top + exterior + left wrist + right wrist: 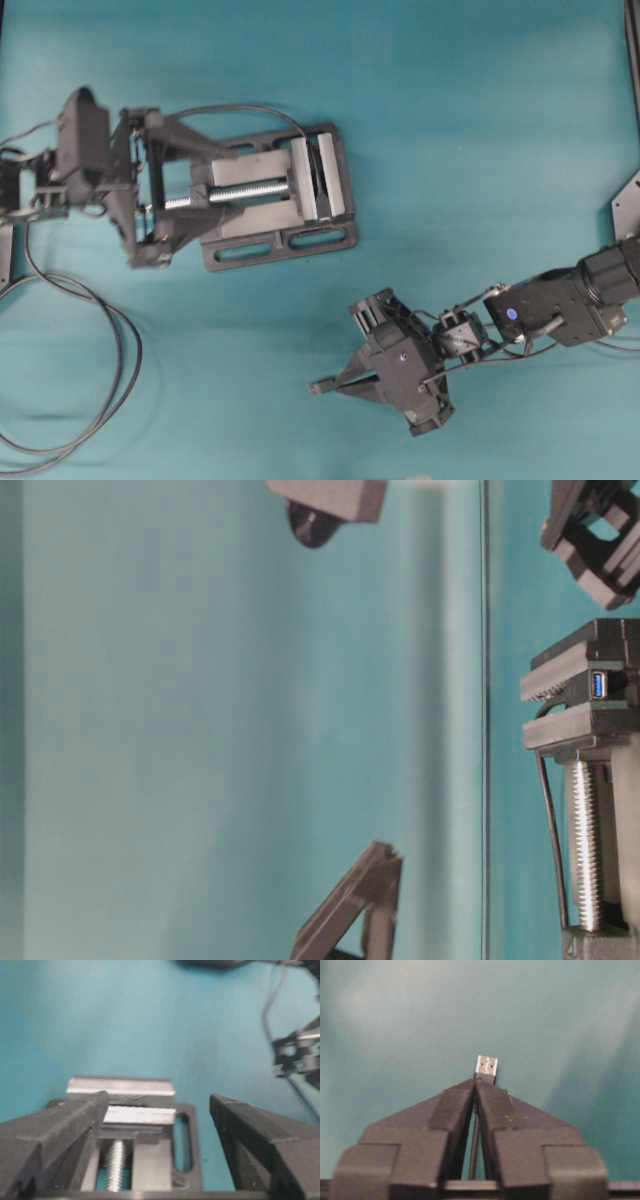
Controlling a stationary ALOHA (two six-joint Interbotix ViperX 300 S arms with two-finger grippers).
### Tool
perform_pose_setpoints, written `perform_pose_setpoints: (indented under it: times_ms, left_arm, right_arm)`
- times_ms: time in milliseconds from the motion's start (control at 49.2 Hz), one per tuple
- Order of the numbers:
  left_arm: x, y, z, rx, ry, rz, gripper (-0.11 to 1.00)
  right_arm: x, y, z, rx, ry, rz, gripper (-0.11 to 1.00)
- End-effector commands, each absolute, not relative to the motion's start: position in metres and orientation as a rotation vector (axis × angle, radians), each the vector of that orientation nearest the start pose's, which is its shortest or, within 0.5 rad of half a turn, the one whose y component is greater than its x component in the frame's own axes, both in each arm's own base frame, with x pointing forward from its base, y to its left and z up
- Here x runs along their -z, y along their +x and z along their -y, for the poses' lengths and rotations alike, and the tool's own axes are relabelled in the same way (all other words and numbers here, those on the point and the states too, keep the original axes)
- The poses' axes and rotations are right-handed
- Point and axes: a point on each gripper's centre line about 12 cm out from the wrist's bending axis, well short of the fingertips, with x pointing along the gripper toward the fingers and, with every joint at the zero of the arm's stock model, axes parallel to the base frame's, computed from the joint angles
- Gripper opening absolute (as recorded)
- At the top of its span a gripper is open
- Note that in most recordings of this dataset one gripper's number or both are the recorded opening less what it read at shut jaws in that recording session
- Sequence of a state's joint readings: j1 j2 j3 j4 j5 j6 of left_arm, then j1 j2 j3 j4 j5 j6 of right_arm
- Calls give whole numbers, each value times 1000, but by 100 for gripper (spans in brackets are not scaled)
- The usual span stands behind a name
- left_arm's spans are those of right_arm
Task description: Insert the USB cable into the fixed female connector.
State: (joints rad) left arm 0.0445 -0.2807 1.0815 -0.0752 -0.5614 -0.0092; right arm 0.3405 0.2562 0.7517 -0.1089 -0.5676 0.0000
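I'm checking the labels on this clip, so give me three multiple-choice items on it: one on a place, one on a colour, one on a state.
1. Where does the fixed female connector sit relative to the vise?
A. lying loose beside it
B. clamped between its jaws
C. on top of its screw

2. What colour is the insert inside the connector's opening?
A. blue
B. red
C. white

3. What is the state of the right gripper?
A. wide open and empty
B. shut with nothing in it
C. shut on the USB cable

Answers:
1 B: the table-level view shows the socket pinched between the two jaw plates.
2 A: the same view shows a blue tongue in the opening.
3 C: the right wrist view shows the fingers pressed together on the plug, with its metal end sticking out.
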Motion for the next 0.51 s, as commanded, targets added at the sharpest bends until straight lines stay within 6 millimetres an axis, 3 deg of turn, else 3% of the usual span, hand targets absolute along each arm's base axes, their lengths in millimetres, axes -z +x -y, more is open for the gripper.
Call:
perform_pose_setpoints:
  times_ms: [0, 224, 488]
  left_arm:
    - [-199, 292, -15, -80, -65, -174, 100]
    - [-179, 263, -15, -85, -64, -223, 100]
    - [-177, 234, -11, -73, -66, -296, 100]
  right_arm:
    - [-118, 381, -142, -408, -126, -369, 25]
    - [-115, 382, -142, -396, -73, -386, 61]
    - [-107, 392, -146, -397, -68, -393, 63]
